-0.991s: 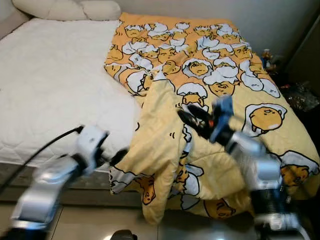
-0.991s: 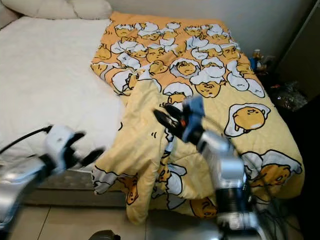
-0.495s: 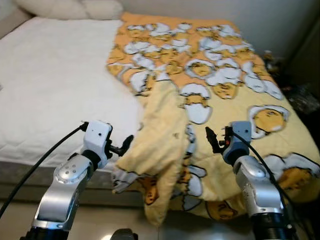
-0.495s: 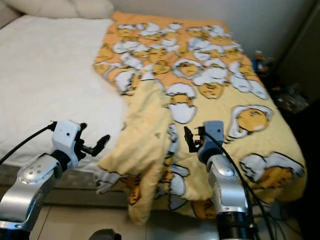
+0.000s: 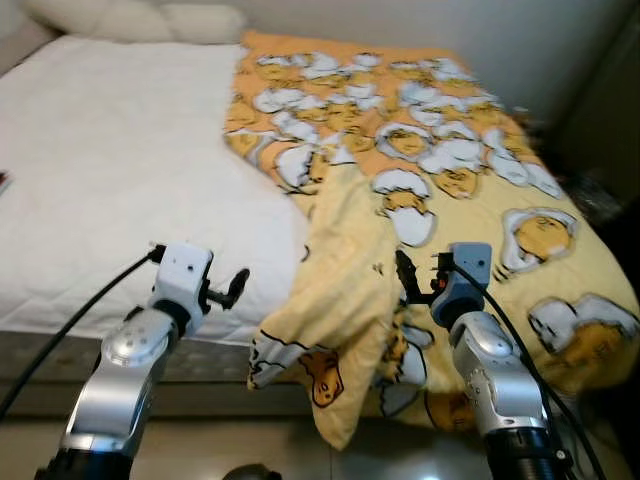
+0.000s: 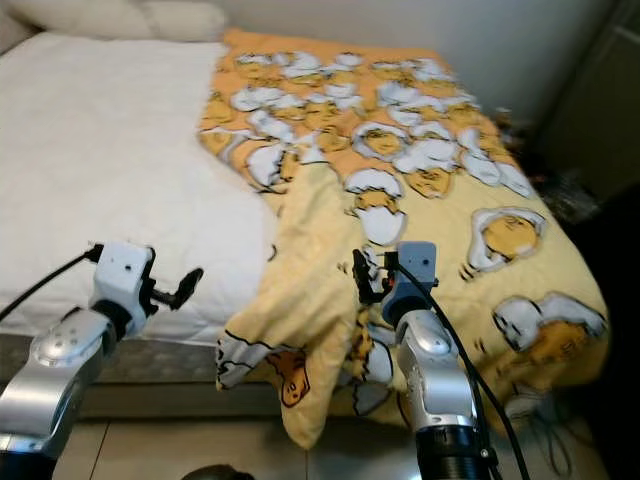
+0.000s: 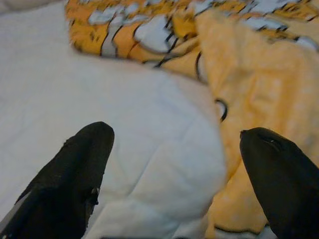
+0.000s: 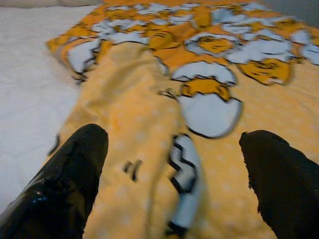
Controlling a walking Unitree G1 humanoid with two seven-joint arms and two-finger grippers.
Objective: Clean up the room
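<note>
My left tool hangs over the near edge of the bed, its two black fingers spread wide with nothing between them. Through the left wrist camera I look past those fingers at the white quilted mattress cover and, just beyond it, the bunched edge of the yellow blanket.

My right tool is raised over the blanket's folded ridge, near the foot of the bed. Its fingers are also spread apart and pinch nothing; the right wrist camera shows the blanket's pale yellow underside and its cartoon egg print lying between and beyond them.

The blanket, orange-yellow with a repeating print of cartoon egg figures in white shells, covers the right half of the bed. Its left edge is turned back on itself in a long fold that runs down toward me, showing the paler underside, and one corner droops over the bed's near edge toward the floor. The left half of the bed is bare white mattress cover. Two cream pillows lie at the head, against the wall. At the far right of the bed, dark clutter sits in shadow, too blurred to identify.
</note>
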